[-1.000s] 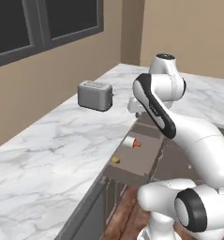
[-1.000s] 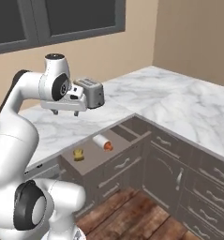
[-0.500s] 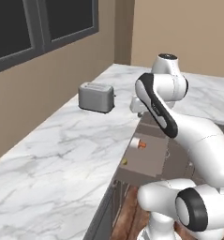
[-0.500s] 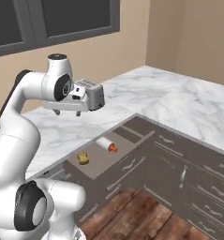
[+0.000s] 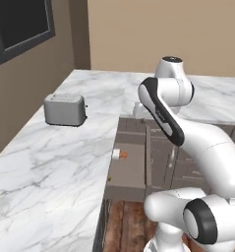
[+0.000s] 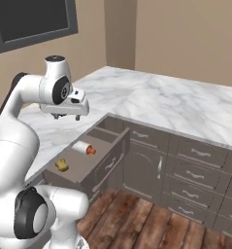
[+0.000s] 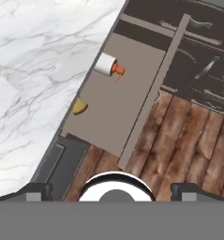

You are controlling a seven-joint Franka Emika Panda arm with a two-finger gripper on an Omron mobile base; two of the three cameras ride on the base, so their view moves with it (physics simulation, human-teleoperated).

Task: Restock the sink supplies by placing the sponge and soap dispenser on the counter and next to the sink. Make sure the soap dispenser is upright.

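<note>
The soap dispenser (image 7: 107,64), a white bottle with a reddish pump, lies on its side in an open drawer (image 7: 118,110) below the counter (image 7: 33,70). The yellow-ochre sponge (image 7: 79,107) lies in the same drawer, half under the counter's edge. From the right base view the soap dispenser (image 6: 82,148) and sponge (image 6: 62,165) sit apart on the drawer floor (image 6: 83,168). My gripper (image 6: 67,115) hangs open and empty above the counter's edge, well over the drawer. In the hand view its fingertips (image 7: 36,190) stand wide apart. The sink is out of view.
A grey toaster (image 5: 65,109) stands on the marble counter (image 5: 50,167) near the left wall. The counter (image 6: 156,102) runs around a corner with dark cabinet fronts (image 6: 185,160) below. Wooden floor (image 7: 179,140) lies in front of the drawer.
The whole scene has shifted in both base views, so the base has moved. The arm keeps its pose, the gripper stays open, and the sponge and soap dispenser lie as before.
</note>
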